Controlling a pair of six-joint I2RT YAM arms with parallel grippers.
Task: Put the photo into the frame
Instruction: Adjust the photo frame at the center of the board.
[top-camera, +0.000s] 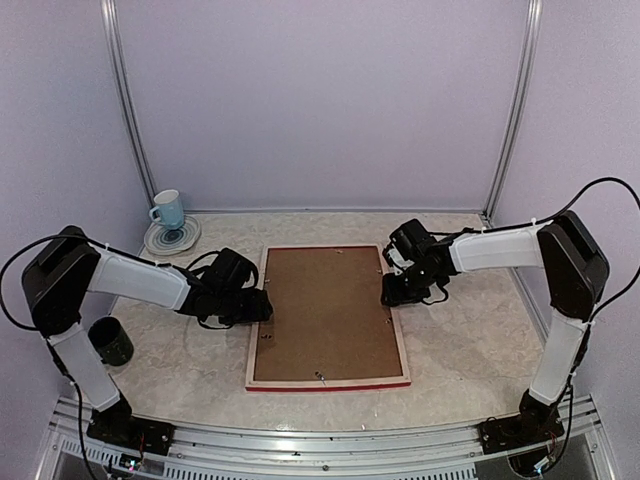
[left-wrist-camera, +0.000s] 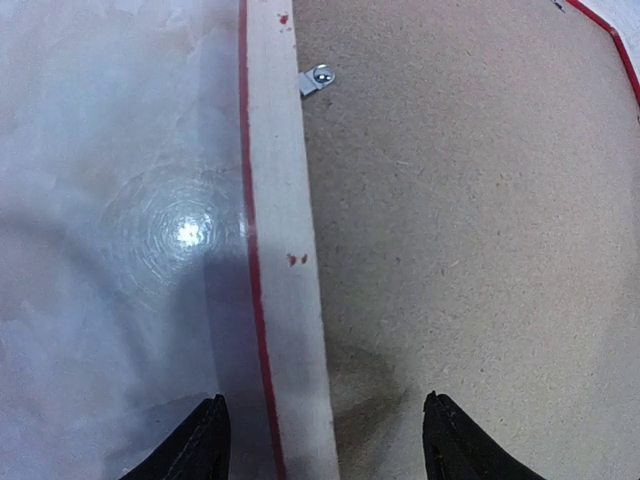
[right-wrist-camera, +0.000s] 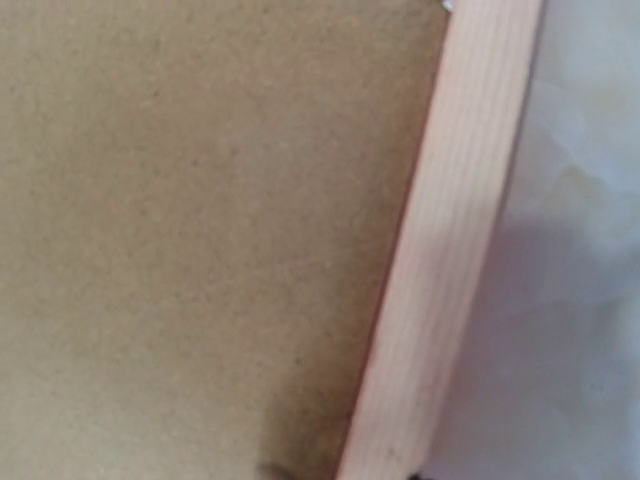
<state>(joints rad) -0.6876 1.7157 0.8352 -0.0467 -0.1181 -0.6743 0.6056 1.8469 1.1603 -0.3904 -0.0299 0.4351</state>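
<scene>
Left pincer (left-wrist-camera: 322, 425) astride frame (left-wrist-camera: 280, 180) bar

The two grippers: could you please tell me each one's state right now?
Left gripper: open, astride the frame's bar.
Right gripper: part open, at the frame's edge.

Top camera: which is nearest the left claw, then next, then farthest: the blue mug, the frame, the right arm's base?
1. frame, right under the left claw.
2. blue mug, back left.
3. right arm's base, front right corner.

text: none legible | labels: none | numbers: none
</scene>
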